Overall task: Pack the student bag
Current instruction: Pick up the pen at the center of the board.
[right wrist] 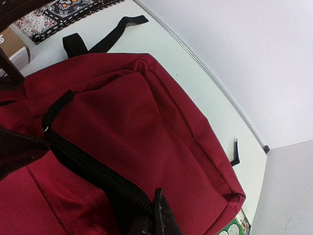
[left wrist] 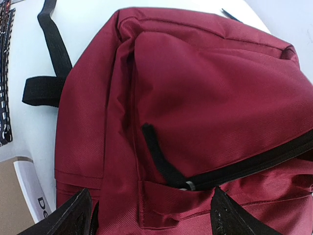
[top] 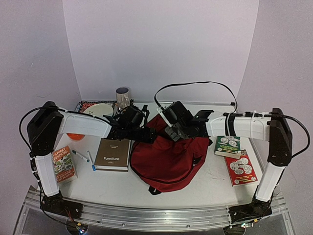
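The top camera looks down from behind the arms (top: pixel 83 125) at the whole table (top: pixel 215 183). Both wrist cameras look from very close at the red bag (left wrist: pixel 195 98), maybe from opposite sides.

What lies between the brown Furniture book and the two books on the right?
The student bag fills that stretch, seen in the top external view.

brown furniture book (top: pixel 113 153) flat on table (top: pixel 205 181). two pens (top: pixel 80 155) just left of it, small book (top: pixel 63 164) further left. green book (top: pixel 228 146) and red book (top: pixel 240 168) at right.
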Robot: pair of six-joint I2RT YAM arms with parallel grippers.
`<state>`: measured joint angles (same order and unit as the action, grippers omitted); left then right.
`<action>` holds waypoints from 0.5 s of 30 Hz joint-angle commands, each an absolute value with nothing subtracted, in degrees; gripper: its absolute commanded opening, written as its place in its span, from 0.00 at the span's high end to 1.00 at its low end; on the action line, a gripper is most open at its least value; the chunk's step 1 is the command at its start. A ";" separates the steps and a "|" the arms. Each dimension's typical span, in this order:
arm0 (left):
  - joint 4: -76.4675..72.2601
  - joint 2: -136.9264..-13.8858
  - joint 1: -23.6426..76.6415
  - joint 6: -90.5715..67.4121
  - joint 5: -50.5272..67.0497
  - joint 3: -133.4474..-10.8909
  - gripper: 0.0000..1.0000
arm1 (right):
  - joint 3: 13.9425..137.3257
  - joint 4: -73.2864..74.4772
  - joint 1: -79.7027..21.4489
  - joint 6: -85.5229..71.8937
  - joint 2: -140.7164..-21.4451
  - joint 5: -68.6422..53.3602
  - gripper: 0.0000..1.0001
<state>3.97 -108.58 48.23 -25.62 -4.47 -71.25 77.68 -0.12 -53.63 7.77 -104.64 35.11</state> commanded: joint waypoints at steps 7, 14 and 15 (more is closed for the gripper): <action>3.00 -94.66 44.84 -30.03 -7.88 -61.49 0.01 | 74.82 -5.12 -54.25 2.69 -98.60 37.21 1.00; 10.65 -85.70 41.08 -32.21 -13.03 -54.78 0.01 | 72.30 -5.48 -54.22 1.17 -98.88 36.72 1.00; 11.85 -84.42 40.75 -32.59 -14.25 -54.04 0.01 | 72.12 -5.56 -54.23 1.13 -98.91 36.46 1.00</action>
<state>6.26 -89.78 41.25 -30.52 -8.84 -57.08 73.10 -3.63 -53.84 3.17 -101.67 35.36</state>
